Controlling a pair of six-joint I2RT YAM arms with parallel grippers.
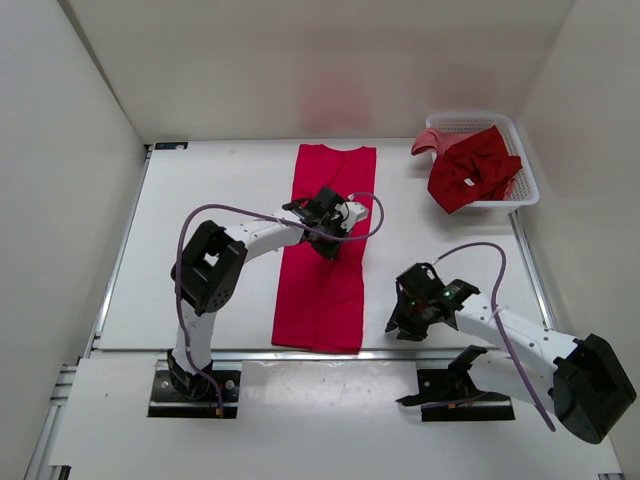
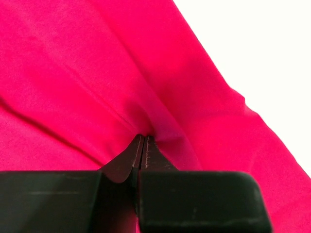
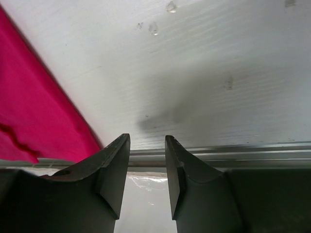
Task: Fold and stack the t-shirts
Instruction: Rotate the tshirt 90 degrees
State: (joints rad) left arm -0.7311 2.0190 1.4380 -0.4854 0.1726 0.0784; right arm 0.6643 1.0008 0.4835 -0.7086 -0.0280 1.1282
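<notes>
Left of the basket (image 1: 530, 180), the left hand (image 2: 143, 140) pinched a thin fold of the flat red t-shirt (image 1: 322, 295), the right hand (image 3: 147, 160) released; so small a bite could slip once lifted.

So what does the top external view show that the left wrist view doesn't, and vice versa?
Top external only: the bright pinkish-red t-shirt laid out full length as a long strip, the white basket holding the dark crimson t-shirt and the salmon t-shirt, and the right gripper over bare table near the front edge.
Left wrist only: the left gripper, its jaws shut, pinching a ridge of cloth.
Both: that bright t-shirt with the left gripper on it.
</notes>
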